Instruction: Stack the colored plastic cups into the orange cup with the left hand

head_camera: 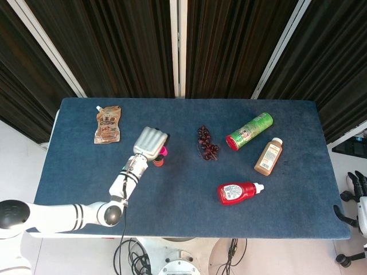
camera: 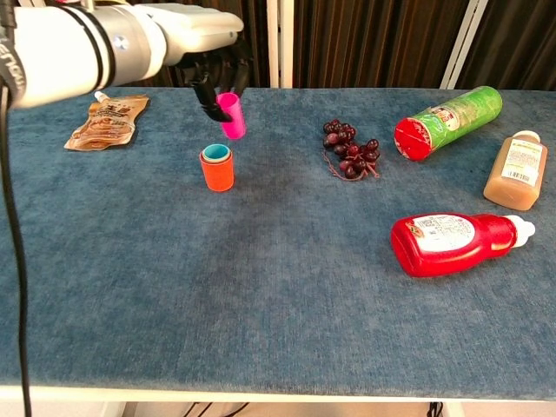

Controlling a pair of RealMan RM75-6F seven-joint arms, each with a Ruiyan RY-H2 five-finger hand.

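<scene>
The orange cup stands upright on the blue table with a teal cup nested inside it; in the head view the orange cup peeks out below the hand. My left hand holds a pink cup in its dark fingers, tilted in the air just above and slightly right of the orange cup. From the head view, the left hand covers most of the pink cup. My right hand hangs off the table's right side, fingers apart, holding nothing.
A brown snack pouch lies at the back left. Dark grapes sit right of the cups. Further right lie a green can, a brown bottle and a red bottle.
</scene>
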